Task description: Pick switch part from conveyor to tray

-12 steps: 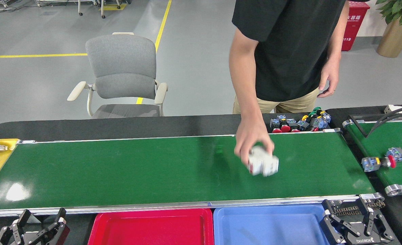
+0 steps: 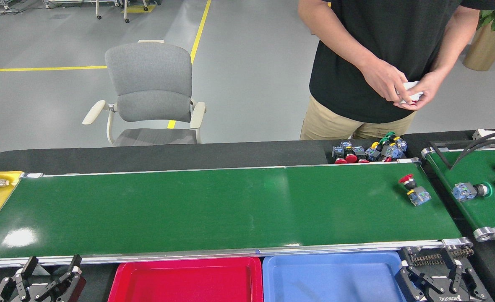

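Note:
A switch part with a red mushroom cap and a blue-grey body lies on its side at the far right end of the long green conveyor. In front of the belt stand a red tray and a blue tray, both bare. My left gripper rests open at the bottom left, below the belt's near rail. At the bottom right, beside the blue tray, my right gripper stands open. Both are far from the switch part.
A person stands behind the belt holding a white block in both hands. A pile of switches sits behind the far rail. A shorter belt at right carries more switches. A grey chair stands behind.
The person's hand has lifted the white block off the belt and drawn back. A red-capped switch part now lies at the belt's right end. Switches on the short belt have shifted.

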Controlling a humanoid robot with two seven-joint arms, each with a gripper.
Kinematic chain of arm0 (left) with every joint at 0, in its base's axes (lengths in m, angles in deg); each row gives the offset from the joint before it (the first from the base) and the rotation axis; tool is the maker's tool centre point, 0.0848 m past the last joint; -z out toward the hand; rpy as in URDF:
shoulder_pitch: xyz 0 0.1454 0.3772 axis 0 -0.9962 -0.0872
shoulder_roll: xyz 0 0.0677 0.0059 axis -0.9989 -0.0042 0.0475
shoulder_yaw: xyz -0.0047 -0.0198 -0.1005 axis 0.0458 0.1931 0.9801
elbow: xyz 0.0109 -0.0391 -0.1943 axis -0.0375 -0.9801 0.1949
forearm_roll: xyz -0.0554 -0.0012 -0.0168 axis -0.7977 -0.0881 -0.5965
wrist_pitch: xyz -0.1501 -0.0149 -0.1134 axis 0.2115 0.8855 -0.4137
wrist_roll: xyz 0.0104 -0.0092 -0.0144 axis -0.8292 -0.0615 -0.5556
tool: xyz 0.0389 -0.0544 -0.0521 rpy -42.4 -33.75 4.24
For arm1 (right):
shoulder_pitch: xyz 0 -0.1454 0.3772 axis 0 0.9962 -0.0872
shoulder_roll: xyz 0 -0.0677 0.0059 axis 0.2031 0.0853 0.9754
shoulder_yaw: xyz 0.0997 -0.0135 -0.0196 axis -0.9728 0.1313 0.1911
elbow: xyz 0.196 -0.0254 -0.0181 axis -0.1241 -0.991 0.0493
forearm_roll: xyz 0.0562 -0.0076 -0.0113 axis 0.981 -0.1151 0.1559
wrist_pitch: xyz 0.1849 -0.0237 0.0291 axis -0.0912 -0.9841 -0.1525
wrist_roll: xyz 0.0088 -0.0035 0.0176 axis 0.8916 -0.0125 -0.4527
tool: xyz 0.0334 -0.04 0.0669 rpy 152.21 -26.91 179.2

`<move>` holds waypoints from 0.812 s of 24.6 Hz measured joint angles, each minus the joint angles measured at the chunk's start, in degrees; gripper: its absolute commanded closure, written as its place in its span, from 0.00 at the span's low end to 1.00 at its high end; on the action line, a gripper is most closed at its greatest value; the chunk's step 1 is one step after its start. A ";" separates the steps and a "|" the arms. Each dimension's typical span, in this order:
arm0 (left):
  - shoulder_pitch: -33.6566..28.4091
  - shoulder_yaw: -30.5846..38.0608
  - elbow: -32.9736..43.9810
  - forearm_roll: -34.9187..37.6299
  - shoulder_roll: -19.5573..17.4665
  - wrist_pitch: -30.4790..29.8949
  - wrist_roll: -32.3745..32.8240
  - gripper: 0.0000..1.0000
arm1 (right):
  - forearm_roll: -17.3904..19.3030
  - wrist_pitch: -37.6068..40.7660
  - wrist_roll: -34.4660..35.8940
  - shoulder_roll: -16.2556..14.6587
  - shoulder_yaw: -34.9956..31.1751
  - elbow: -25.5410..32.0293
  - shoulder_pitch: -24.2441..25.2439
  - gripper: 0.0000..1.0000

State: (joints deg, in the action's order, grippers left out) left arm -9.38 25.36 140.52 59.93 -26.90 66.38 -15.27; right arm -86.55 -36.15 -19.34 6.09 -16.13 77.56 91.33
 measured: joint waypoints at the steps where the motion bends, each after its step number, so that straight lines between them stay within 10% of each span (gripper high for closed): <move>1: 0.40 0.15 -0.05 -0.01 0.00 0.00 -0.08 0.00 | -0.20 -0.70 -0.64 0.00 0.01 -0.34 -0.57 0.02; 20: 3.17 0.78 -1.47 0.02 -0.05 -0.17 -0.30 0.00 | -4.80 -5.82 -7.22 -1.97 3.13 -15.65 -17.14 0.02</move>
State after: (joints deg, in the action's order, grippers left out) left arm -6.21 26.14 139.04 59.95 -26.95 66.21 -15.57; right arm -91.35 -41.98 -26.56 4.12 -13.01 61.91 74.19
